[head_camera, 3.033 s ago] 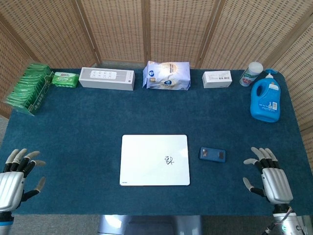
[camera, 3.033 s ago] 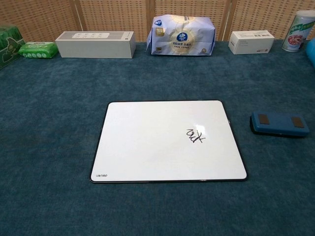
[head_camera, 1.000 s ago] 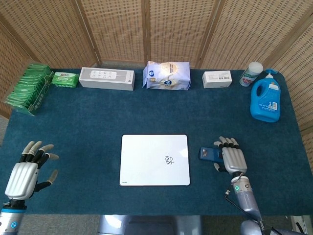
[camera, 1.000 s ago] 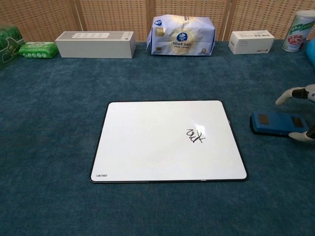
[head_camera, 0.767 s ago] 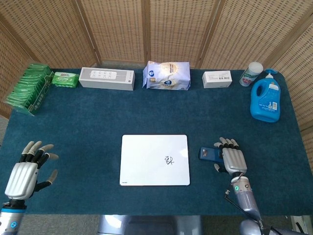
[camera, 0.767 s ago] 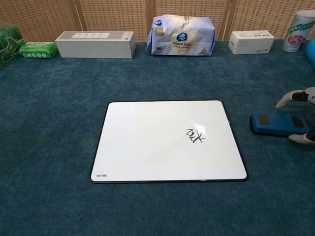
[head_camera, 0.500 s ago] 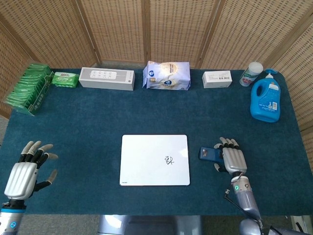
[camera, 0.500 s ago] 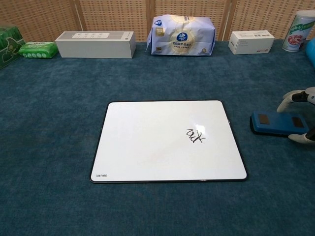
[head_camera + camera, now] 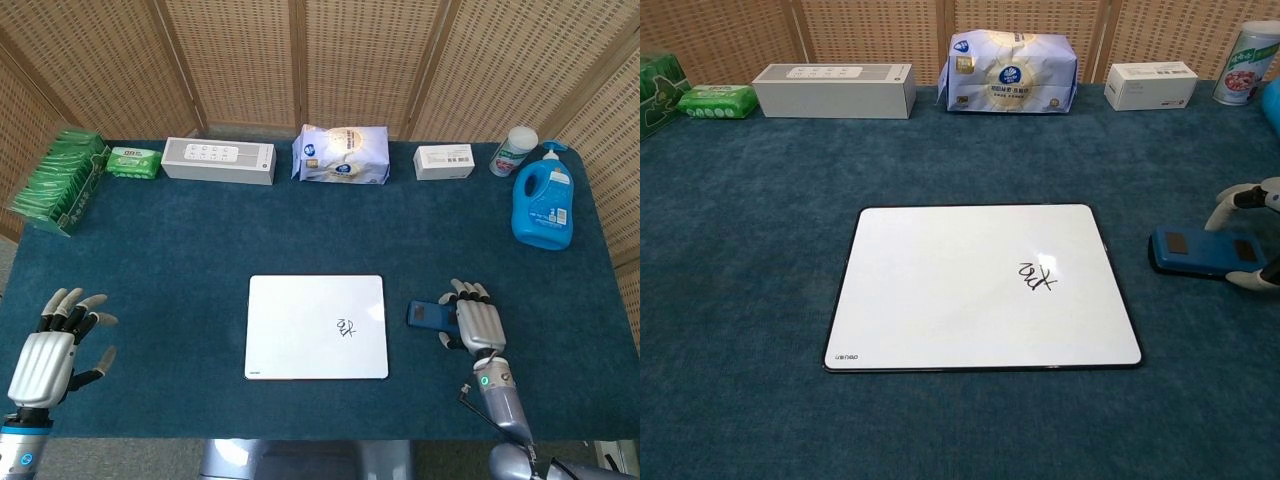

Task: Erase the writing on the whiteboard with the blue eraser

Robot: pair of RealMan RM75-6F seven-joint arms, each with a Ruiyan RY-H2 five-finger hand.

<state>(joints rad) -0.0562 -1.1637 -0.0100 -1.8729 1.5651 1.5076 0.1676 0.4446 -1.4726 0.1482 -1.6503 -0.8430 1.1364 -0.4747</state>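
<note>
Head view: whiteboard (image 9: 316, 326) flat mid-table, glossy white rectangle w/ rounded corners, small black scribble (image 9: 347, 326) right of centre, untouched. Nothing erased yet, by the look of it; whole wipe left to do. Blue eraser (image 9: 430, 315) just right of board, lying on table (image 9: 200, 240) w/ fuzzy teal cloth cover. Right hand (image 9: 474, 322) over eraser's right end, fingers spread, pale tips, ribbed metal back; grip not yet closed as far as seen, touching or not can't tell. Left hand (image 9: 55, 345) at near-left corner, well apart from board, fingers fanned, holding nothing. Back row: green packets (image 9: 60, 180), white box (image 9: 218, 159), soft plastic pack (image 9: 340, 154), blue jug (image 9: 543, 203).

Chest view: same scribble (image 9: 1035, 275) w/ glare spot beside it, board edge thin and dark. Eraser (image 9: 1206, 252) a low rounded block w/ two brown patches on top. Only fingertips (image 9: 1218, 209) of right hand at frame edge, one behind eraser and one in front, straddling, not clamped. Left hand not seen here. Judged stage: reaching to grasp; pickup, carry and rub all pending.
</note>
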